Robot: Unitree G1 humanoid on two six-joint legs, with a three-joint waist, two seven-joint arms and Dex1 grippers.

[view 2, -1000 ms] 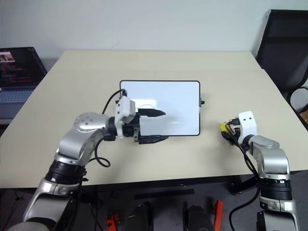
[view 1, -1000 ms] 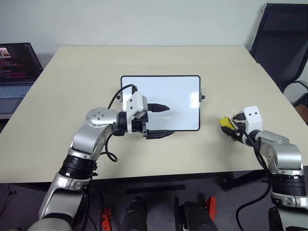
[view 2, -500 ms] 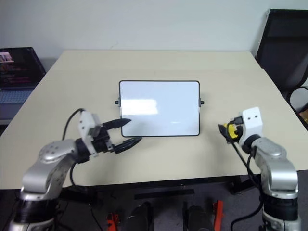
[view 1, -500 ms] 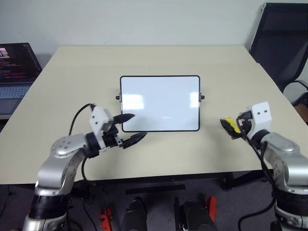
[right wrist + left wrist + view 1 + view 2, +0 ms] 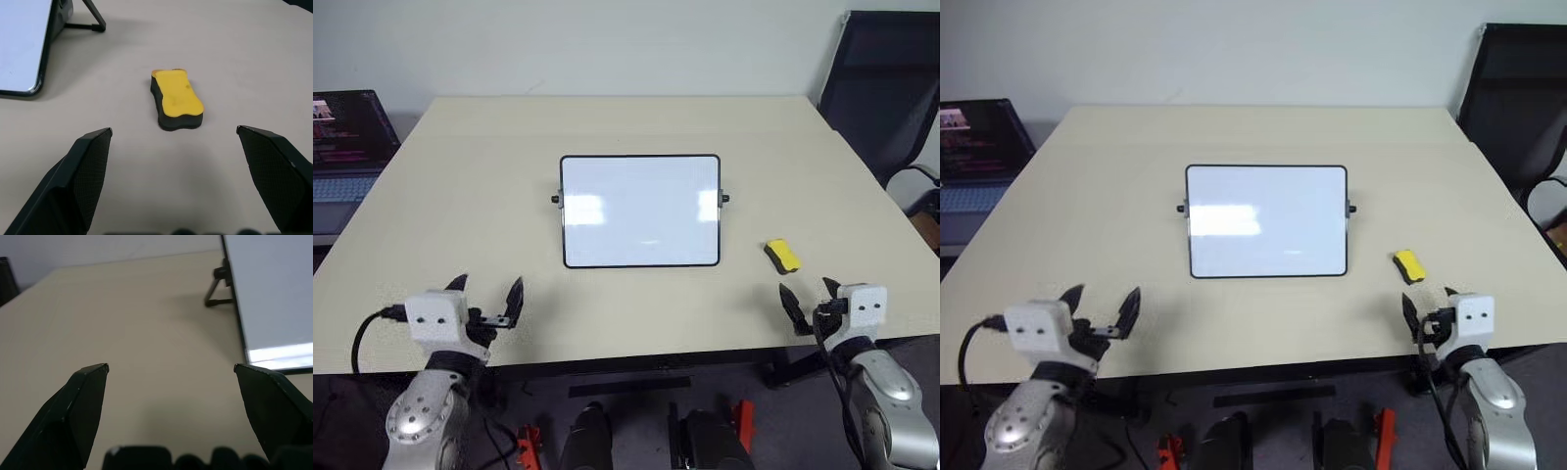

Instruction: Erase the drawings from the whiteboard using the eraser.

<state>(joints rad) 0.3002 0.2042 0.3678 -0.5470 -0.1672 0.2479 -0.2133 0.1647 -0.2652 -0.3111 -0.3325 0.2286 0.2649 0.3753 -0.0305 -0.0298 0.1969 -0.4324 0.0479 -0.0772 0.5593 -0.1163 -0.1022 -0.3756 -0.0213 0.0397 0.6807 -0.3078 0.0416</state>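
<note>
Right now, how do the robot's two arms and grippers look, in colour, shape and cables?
Both arms are silver-grey metal with rounded joints. Each wrist carries a white box-like housing with two small dark dots. The left gripper and the right gripper each have two black, pointed fingers. A black cable loops beside each wrist.

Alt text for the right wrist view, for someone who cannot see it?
A yellow eraser with a dark underside lies flat on the beige table, ahead of the open right gripper and touching neither finger. A corner of the whiteboard and one foot of its stand show beside it.
</note>
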